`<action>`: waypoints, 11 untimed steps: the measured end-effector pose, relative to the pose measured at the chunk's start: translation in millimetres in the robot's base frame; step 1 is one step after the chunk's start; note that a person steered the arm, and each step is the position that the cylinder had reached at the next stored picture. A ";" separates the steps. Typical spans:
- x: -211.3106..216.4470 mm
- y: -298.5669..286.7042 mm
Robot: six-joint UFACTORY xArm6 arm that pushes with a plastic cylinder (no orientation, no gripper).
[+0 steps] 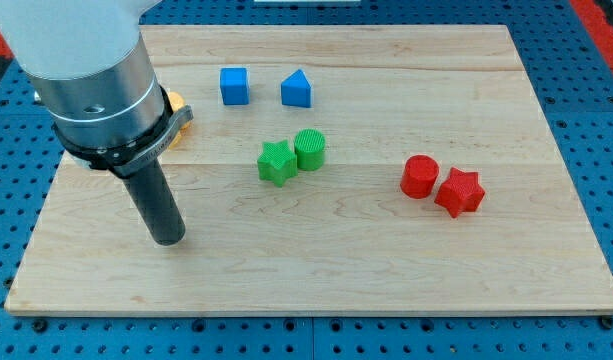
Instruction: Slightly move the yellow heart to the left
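Dark rod's tip (168, 240) on pale wood board (336, 280), ribbed green star (276, 163) well right, no tool.

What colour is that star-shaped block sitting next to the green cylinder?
Green as well: the star block touches the green cylinder. The camera view, the only one, shows it.

My tip (169, 238) rests on the wooden desk (336, 270) at the frame's lower left, well apart from the blocks. At upper left, a yellow block (180, 120), shape unclear, peeks from behind the arm. Top centre: blue cube (234, 86) beside blue triangle (297, 90). At centre, green star (276, 162) touches green cylinder (310, 149). At right, red cylinder (419, 176) touches red star (459, 192).
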State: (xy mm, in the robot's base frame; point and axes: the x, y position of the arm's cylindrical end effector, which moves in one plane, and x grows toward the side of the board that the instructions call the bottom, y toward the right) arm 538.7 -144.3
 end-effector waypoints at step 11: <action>-189.3 -5.8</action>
